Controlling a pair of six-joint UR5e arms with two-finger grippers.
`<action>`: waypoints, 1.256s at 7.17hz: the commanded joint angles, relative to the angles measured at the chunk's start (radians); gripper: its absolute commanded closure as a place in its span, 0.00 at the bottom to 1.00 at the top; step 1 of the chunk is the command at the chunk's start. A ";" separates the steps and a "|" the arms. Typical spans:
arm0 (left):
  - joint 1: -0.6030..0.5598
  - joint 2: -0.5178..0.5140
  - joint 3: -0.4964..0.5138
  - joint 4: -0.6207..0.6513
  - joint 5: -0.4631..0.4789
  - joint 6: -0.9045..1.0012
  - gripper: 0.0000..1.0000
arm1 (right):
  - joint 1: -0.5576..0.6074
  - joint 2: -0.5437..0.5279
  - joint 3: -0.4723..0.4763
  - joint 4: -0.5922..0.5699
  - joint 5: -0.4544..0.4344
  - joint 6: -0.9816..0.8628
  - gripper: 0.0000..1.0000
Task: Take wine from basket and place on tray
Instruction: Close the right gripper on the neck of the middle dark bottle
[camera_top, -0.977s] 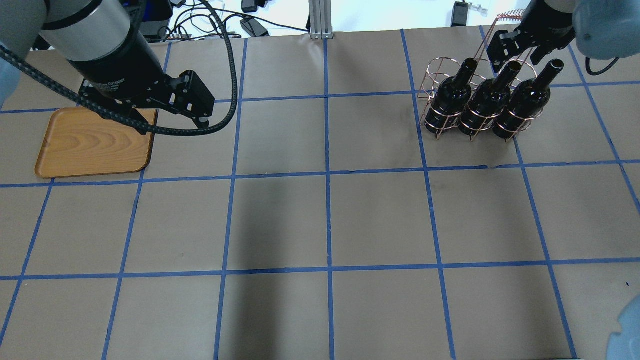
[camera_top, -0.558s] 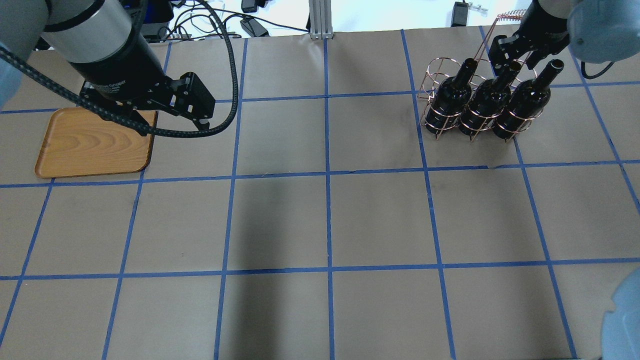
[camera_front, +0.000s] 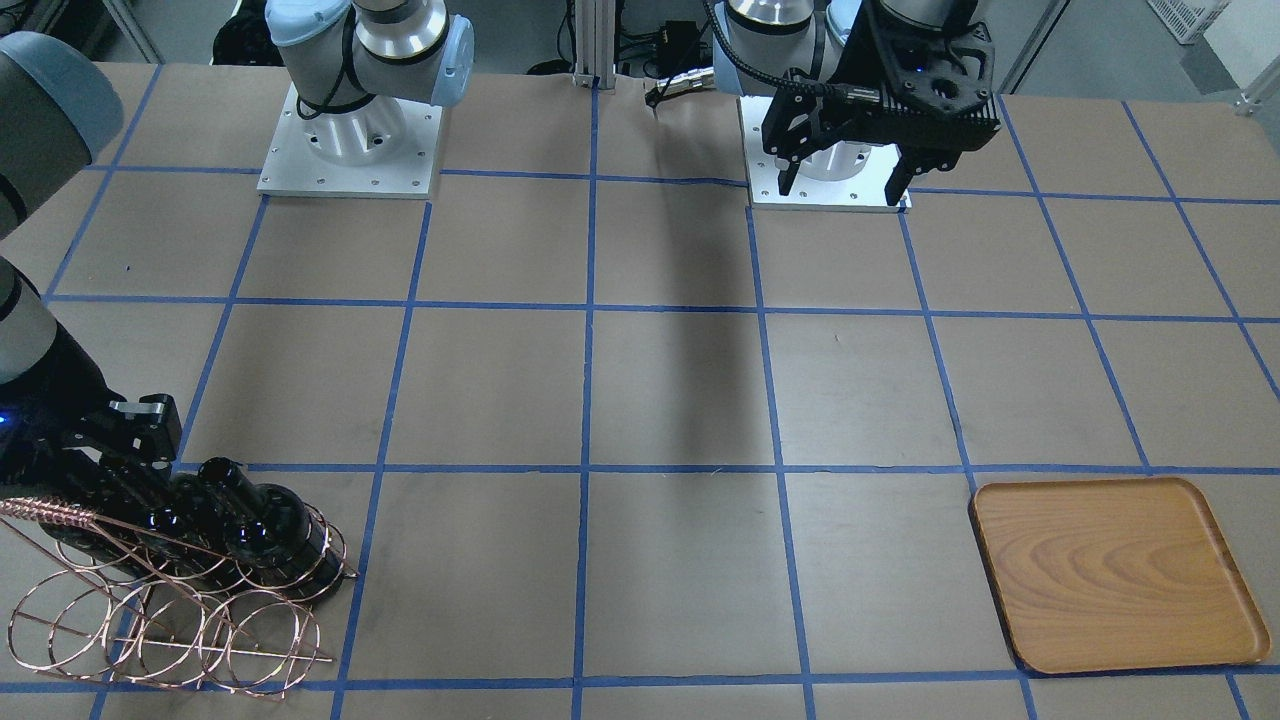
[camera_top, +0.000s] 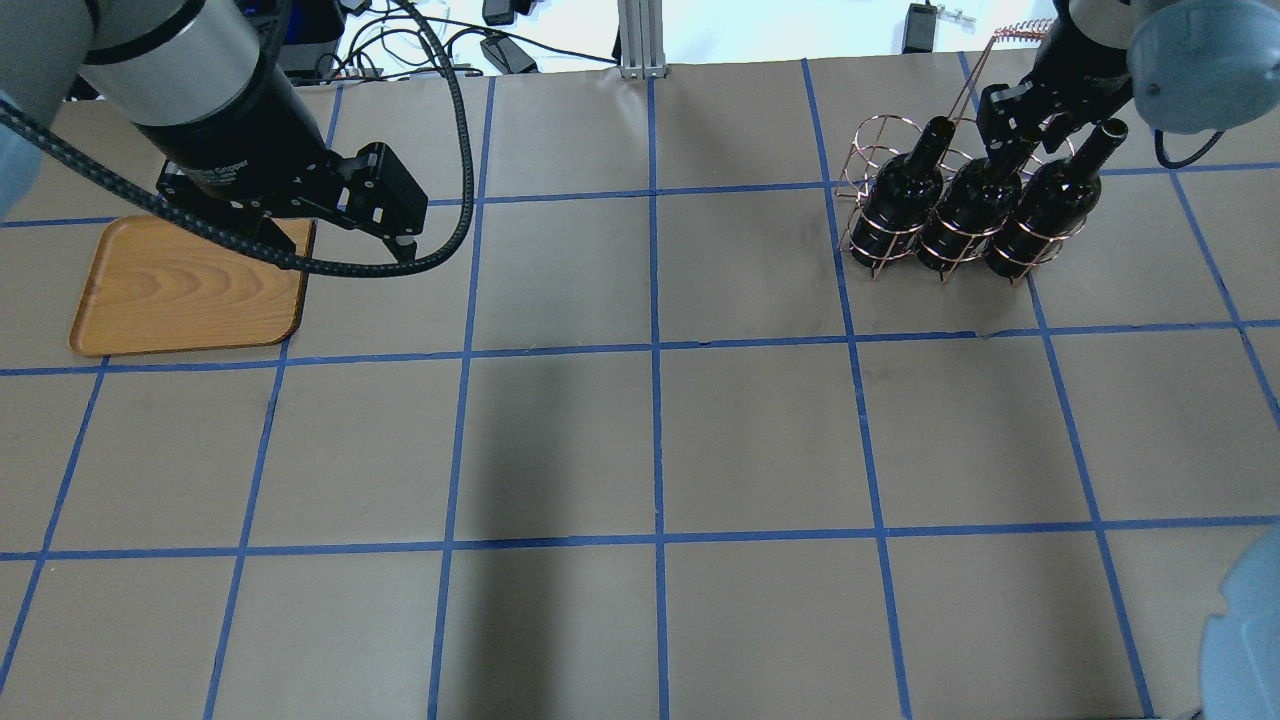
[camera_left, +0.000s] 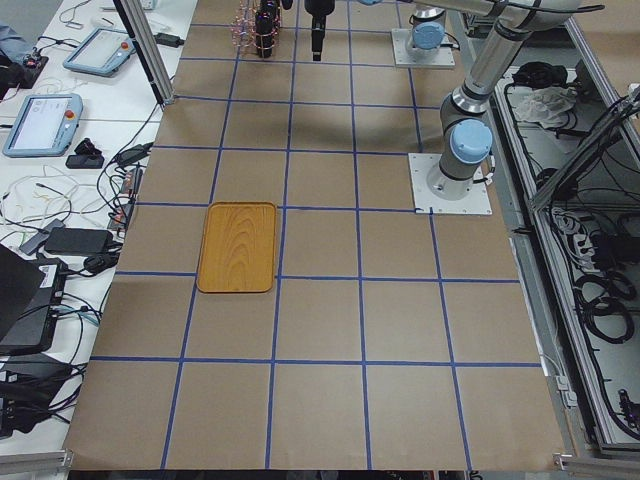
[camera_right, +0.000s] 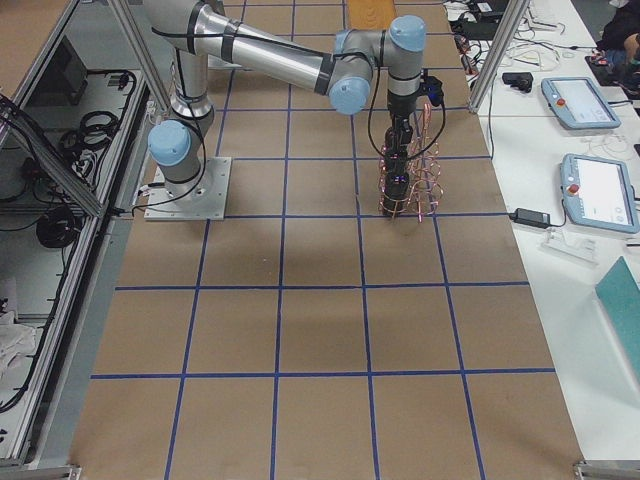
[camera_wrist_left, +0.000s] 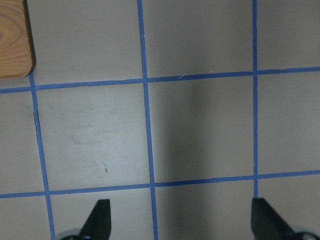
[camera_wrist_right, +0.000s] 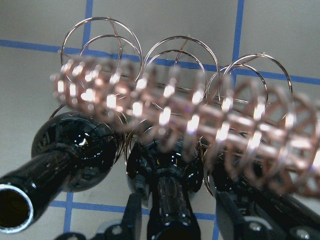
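Overhead, upper right: right gripper at middle wine bottle.
Jaws open astride its neck, not clamped; bottle upright in wire basket. left gripper jaws wide open, empty, beside wooden tray, upper left.

White lettering on left hand body, overhead view: "Gripper" legible, rest too small. Nothing else readable.

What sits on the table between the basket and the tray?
Nothing: in the front-facing view, only blue-taped brown paper lies between the basket and the tray.
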 joint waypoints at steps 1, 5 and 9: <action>0.001 0.002 0.000 -0.001 0.000 0.000 0.00 | 0.000 0.000 0.001 -0.006 0.040 0.002 0.58; 0.001 0.002 0.000 -0.001 0.000 0.000 0.00 | 0.000 0.000 -0.001 -0.007 0.036 -0.007 0.99; 0.001 0.004 0.000 -0.001 0.002 0.000 0.00 | 0.000 -0.018 -0.034 0.026 0.022 -0.008 1.00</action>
